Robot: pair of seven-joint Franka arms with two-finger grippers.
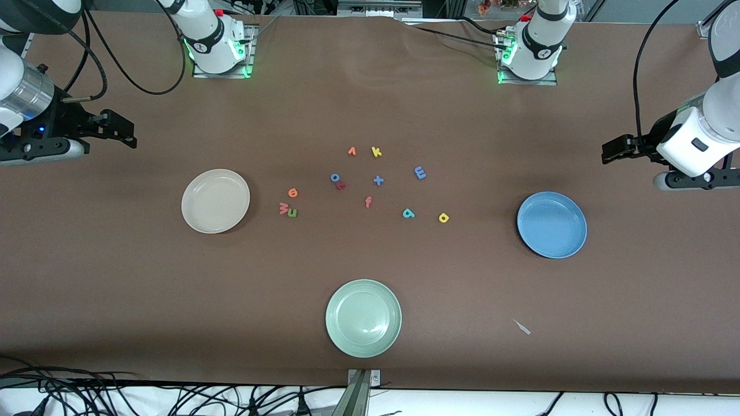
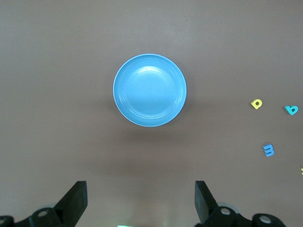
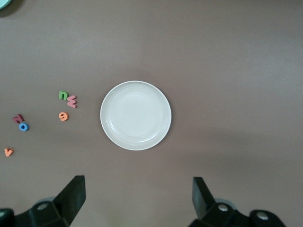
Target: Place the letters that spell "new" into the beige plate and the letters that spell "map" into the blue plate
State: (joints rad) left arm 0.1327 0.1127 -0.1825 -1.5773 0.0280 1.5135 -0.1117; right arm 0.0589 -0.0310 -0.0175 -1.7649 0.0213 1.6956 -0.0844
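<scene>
Brown table (image 1: 370,104) — scattered letters, three plates.

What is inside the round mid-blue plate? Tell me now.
Nothing: the round mid-blue plate shows only its bare glossy bottom in the front and left wrist views. The tiny foam letters lie on the brown table. What is under the plate is covered.

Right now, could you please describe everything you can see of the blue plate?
The blue plate is round, shallow and mid-blue, with a smooth, faintly glossy surface, perhaps plastic, and faint concentric rings inside its raised rim. It sits flat and upright on the brown table, toward the left arm's end. It is empty and nothing touches it. The yellow a is the nearest letter, well apart from it.
</scene>
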